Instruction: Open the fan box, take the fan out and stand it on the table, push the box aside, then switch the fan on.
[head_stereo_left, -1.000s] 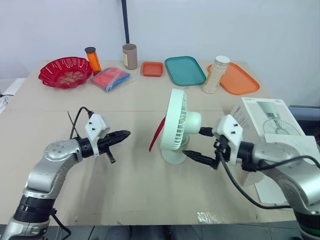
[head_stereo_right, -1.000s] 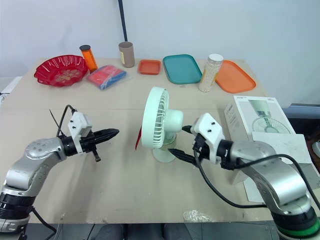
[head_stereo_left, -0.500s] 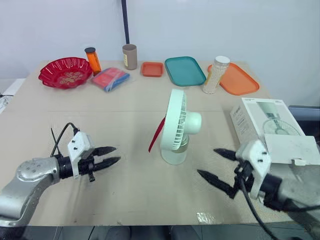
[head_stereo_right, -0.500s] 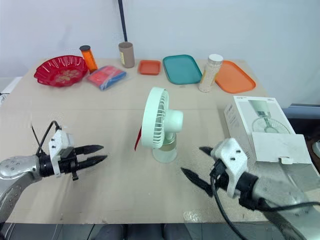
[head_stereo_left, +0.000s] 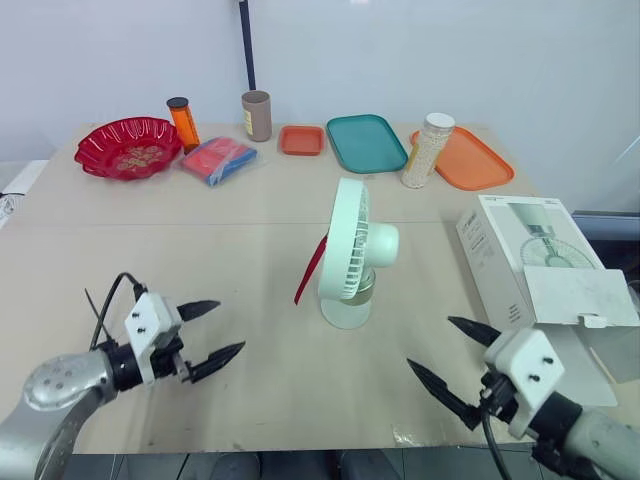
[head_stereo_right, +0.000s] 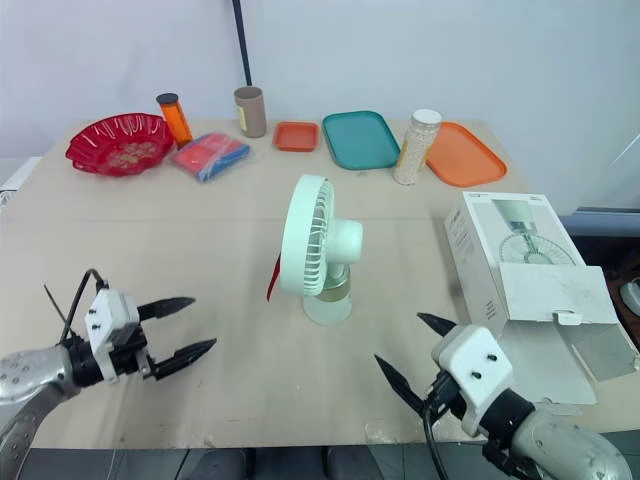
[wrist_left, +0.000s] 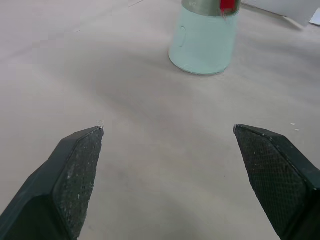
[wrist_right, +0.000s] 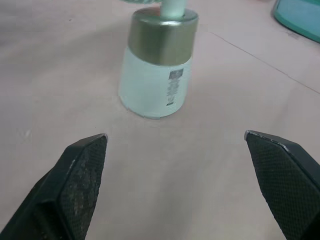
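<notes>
The fan (head_stereo_left: 349, 256) stands upright mid-bench (head_stereo_left: 240, 240). Its box (head_stereo_left: 530, 262) lies open to its right. The left tool (head_stereo_left: 228, 327) and right tool (head_stereo_left: 430, 342) gape wide, holding nothing.

Head stereo pair looking down over table (head_stereo_left: 250, 230), wrist views low, close, sharing fan base (wrist_left: 202, 45)

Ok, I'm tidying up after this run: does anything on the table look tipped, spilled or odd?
Nothing is tipped or spilled. The fan stands upright; a red strip slants out from its grille instead of hanging. The fan box lies, flap open, by the right edge of the table.
</notes>
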